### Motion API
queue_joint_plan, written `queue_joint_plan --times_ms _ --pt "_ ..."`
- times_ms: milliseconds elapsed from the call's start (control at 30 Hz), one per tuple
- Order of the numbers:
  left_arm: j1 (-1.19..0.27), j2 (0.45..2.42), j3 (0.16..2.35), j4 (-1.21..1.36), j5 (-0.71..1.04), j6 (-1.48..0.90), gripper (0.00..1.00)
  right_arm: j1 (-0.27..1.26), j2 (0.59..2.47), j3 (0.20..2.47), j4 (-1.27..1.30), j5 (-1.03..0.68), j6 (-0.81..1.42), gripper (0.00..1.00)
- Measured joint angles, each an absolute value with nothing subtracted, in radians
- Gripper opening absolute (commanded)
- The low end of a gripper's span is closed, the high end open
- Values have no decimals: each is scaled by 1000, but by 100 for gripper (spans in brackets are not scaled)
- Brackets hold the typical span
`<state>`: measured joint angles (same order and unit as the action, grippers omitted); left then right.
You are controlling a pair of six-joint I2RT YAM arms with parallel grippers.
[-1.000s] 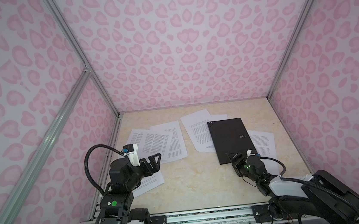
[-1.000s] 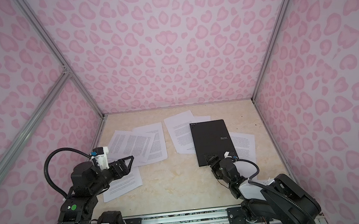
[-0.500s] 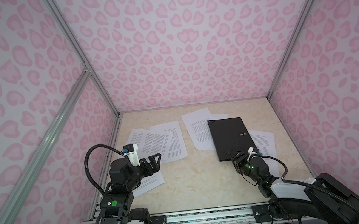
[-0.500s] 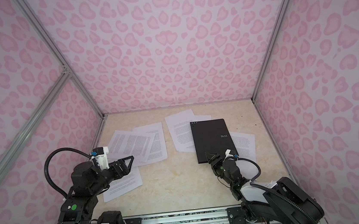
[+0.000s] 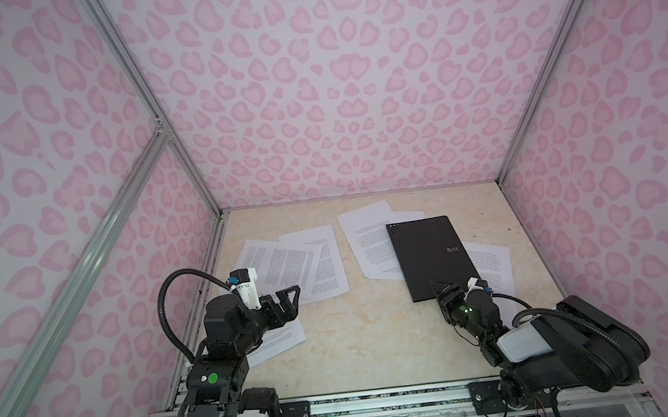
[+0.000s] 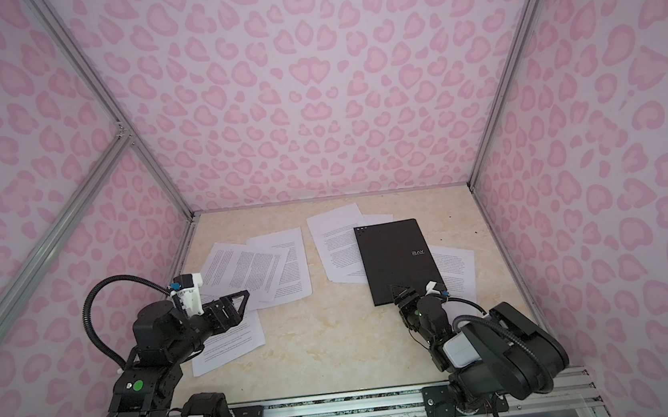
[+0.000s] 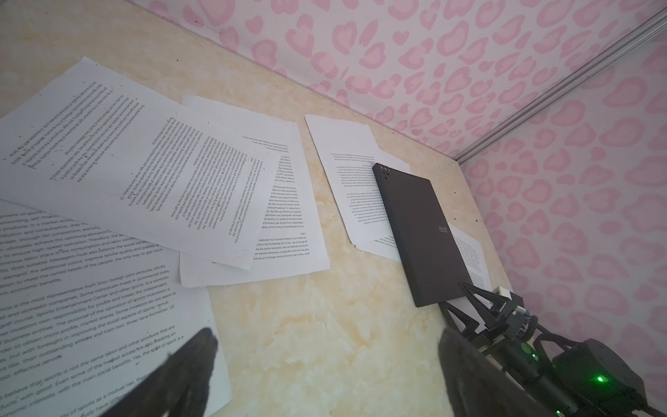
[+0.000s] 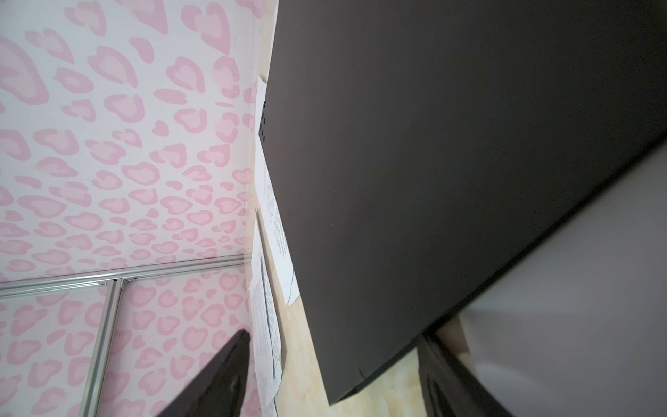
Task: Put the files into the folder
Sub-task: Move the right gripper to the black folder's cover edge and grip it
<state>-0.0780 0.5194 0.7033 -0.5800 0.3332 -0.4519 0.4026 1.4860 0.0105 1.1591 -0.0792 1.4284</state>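
Folder (image 5: 433,256), black, shut, lying flat at the right of the table (image 5: 378,339), resting partly on a few of the paper sheets (image 5: 287,264); the rest we find scattered loose to the left, some overlapping. Right gripper (image 5: 442,287): we note its jaws apart, set about the folder's near edge, clamped on nothing. Left gripper (image 5: 293,297): spread wide, empty, hovering over a sheet near the left wall. Progress, as we judge it: none filed; the cover has yet to be opened, then every sheet gathered and put inside.
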Motion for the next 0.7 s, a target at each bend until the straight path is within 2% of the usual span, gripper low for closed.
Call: queue_joint_plan --times_ms 167,267,700 --pt "-78 520 702 -580 333 -452 97 393 1686 9 1396 -93 1444 62" --pt "-78 522 702 -580 334 -452 97 390 1765 22 1480 -107 1448 60" --pt "-78 532 702 -579 334 -452 97 318 1815 57 1522 -124 1422 54"
